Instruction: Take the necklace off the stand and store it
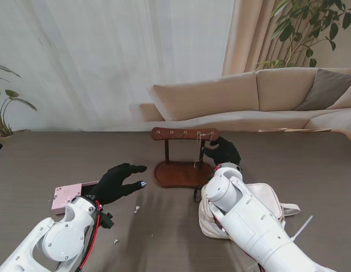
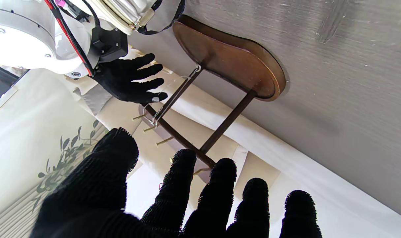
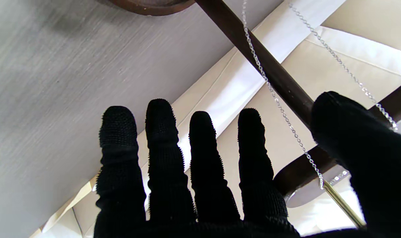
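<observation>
The necklace hangs from a brass peg near the right end of the wooden stand, in the middle of the stand camera's frame; its thin silver chain drops alongside the right post toward the oval base. The right hand sits just right of that peg, fingers spread and holding nothing — in the right wrist view the chain runs between the thumb and the index finger, seemingly untouched, though contact at the thumb cannot be ruled out. The left hand hovers wide open at centre-left of the frame, well apart from the stand, also holding nothing.

The main risk, as I judge it, is the chain itself: it is fine and slack, so closing fingers could miss it or pinch only one strand. A pull outward rather than along the peg would probably snag the loop, and the light-looking stand could tip or slide across the surface. The chain could also catch on the textured glove and drag unevenly.

Storage is a second hazard — the pink box lies at lower left and the cream bag at lower right, and which is meant I cannot tell; a loosely held chain may slip out on the way.
</observation>
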Controlling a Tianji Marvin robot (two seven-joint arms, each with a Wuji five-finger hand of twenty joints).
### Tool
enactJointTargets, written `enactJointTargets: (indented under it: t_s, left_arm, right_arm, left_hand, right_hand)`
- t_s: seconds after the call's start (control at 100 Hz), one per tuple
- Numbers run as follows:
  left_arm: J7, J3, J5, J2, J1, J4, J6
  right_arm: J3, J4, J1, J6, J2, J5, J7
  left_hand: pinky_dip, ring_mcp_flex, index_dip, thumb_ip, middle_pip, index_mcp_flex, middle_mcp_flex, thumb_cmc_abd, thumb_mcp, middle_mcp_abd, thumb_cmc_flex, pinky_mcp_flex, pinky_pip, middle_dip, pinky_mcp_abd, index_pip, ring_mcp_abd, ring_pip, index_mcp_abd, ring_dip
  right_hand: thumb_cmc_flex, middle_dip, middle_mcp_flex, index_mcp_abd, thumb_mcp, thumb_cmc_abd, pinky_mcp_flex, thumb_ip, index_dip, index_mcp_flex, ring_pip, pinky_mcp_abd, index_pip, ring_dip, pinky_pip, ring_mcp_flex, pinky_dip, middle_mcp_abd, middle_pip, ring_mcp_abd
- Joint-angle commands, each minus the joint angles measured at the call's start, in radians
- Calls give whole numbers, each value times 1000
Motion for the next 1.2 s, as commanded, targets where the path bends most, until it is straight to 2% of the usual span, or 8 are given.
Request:
enactJointTargets:
  t_s: [0.0,0.22,0.3,0.35,0.4,0.57,0.73,1.19]
  left_arm:
    - [-23,1,-2,0,1,-2,4]
    - [-33,2,2,2,0,-3,7]
    - [-37,3,0,2,-1,-4,9]
    - [-39,3,-1,3,-1,-4,10]
    - [-42,4,-1,3,-1,-5,10]
    - [-48,7,-3,4,-4,-4,13]
    - [-55,10,-7,5,-6,-5,17]
    - [-69,13,-16,7,-8,-8,28]
  right_arm:
    - [-1,2,2,3,-18,9,2]
    - [7,15,7,4,-33,40,-22]
    - [9,21,9,4,-38,49,-30]
    - [10,24,10,3,-40,52,-36]
    - [11,23,10,2,-41,55,-40]
    - [24,13,7,4,-49,80,-54]
    - [33,6,5,-1,-52,91,-68]
    - [51,-22,-5,-14,-61,139,-87]
  left_hand:
    - [-3,19,3,35,-1,19,16,26,-24,2,-1,-10,-4,1,-10,2,4,11,6,8]
    - [-3,17,4,36,-1,24,17,29,-28,6,0,-10,-4,1,-10,3,5,11,10,8]
    - [-3,17,4,36,-1,24,16,31,-30,5,0,-11,-4,1,-10,3,5,12,7,9]
    - [-4,17,5,36,-1,24,16,32,-31,5,1,-11,-4,1,-10,3,4,12,8,9]
    - [-3,17,5,36,-1,24,17,33,-33,7,1,-11,-4,1,-9,3,5,13,8,9]
    - [-3,16,5,36,-2,28,17,37,-38,7,3,-11,-4,1,-10,4,7,13,10,9]
    - [-3,14,5,36,-2,24,16,42,-44,8,5,-12,-4,1,-11,2,5,14,10,10]
    - [-2,14,6,38,-3,27,13,54,-64,9,11,-14,-4,0,-13,2,4,12,11,9]
  right_hand:
    - [15,-12,20,-51,56,-35,-221,-18,14,25,16,-1,23,-7,54,30,-35,17,13,12]
    - [72,-14,49,-66,107,-35,-213,-19,31,119,33,-1,69,-5,66,52,-43,20,21,10]
    - [119,-18,59,-78,115,-48,-214,-134,-61,141,42,-3,140,-9,83,59,-74,19,23,10]
    - [143,-18,70,-84,118,-50,-212,-168,-80,150,48,-2,191,-8,86,68,-77,20,24,8]
    - [164,-18,77,-90,121,-49,-211,-180,-88,162,50,-1,239,-7,87,72,-79,19,25,9]
    - [201,-13,97,-104,164,-77,-206,-189,-82,217,60,-2,352,-4,94,85,-81,20,35,10]
    - [234,-8,121,-98,171,-46,-195,-196,-51,269,72,-1,387,-1,105,103,-80,20,45,11]
    - [275,22,260,-65,187,-25,-142,-203,74,308,110,14,446,9,146,204,-87,-6,73,19]
